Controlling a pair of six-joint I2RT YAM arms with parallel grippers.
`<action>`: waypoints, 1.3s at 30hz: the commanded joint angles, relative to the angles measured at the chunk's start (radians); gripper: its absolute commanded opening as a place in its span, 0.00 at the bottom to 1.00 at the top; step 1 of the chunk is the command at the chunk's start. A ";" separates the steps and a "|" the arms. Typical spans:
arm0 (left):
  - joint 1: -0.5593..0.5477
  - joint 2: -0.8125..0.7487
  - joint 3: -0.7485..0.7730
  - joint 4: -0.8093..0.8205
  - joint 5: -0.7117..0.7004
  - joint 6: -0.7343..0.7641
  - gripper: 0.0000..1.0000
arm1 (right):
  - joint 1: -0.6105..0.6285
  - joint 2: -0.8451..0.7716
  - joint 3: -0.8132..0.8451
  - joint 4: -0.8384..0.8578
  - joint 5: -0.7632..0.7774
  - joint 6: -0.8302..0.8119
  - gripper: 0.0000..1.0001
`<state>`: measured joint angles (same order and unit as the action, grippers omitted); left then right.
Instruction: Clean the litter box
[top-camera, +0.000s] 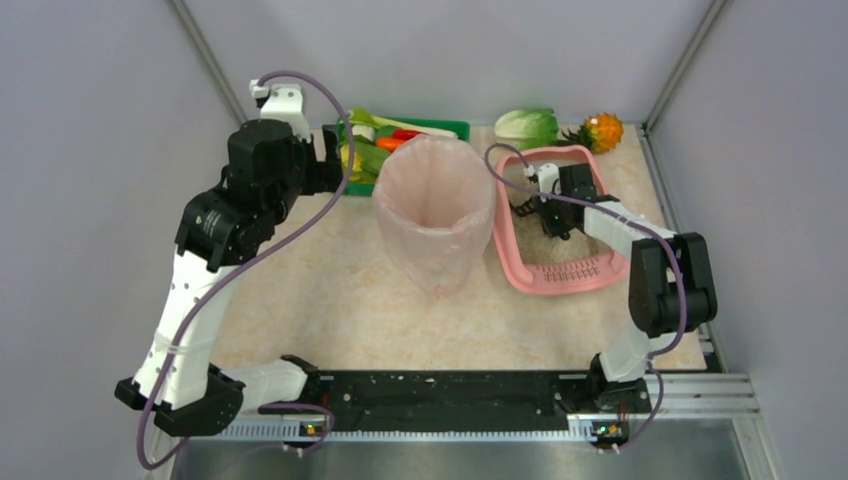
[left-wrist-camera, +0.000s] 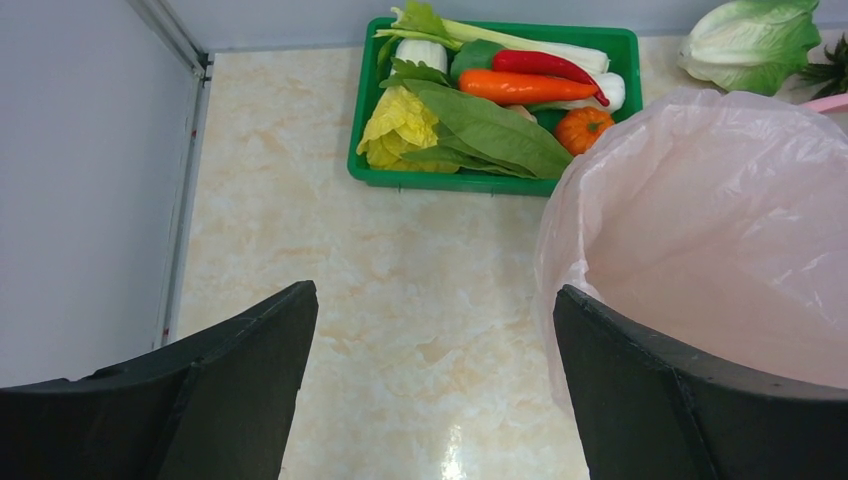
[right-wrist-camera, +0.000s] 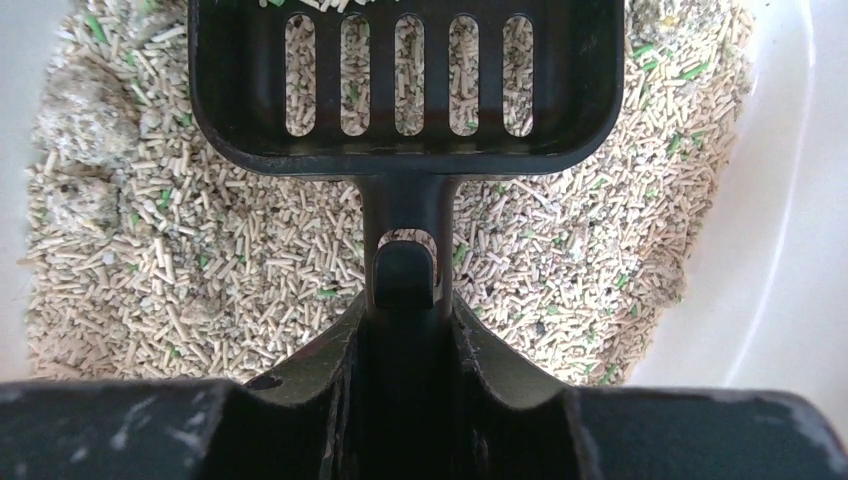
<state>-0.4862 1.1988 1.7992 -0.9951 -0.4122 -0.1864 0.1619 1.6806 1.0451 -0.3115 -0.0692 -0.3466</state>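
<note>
Right gripper (right-wrist-camera: 405, 322) clamps black scoop (right-wrist-camera: 400, 162) — over litter box (top-camera: 575, 277).

I see a green vegetable tray (top-camera: 455, 127) just beyond the pink bag-lined bin (top-camera: 440, 265); a cabbage (top-camera: 527, 127) and a pineapple (top-camera: 603, 131) sit at the table's far edge.

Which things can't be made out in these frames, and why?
- Scoop front edge: right wrist view, cut off by the top edge, so its load is unclear.
- Scoop in the top view: too small and dark to separate from the right gripper over the litter box.
- Bin contents: top view, pale bag folds blur the bottom.
- Bin base: left wrist view, hidden behind a finger of the left gripper.
</note>
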 joint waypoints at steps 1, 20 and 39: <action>0.001 0.008 0.036 0.023 0.002 -0.015 0.93 | -0.002 -0.054 -0.013 0.171 -0.089 0.028 0.00; 0.003 0.053 0.087 0.013 0.037 -0.024 0.93 | -0.001 -0.107 0.061 -0.182 0.128 0.178 0.00; 0.002 0.059 0.092 0.031 0.048 0.011 0.93 | -0.002 0.113 0.323 -0.540 0.226 0.267 0.00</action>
<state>-0.4862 1.2701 1.8610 -1.0019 -0.3622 -0.1879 0.1608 1.7363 1.3132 -0.7834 0.1417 -0.1070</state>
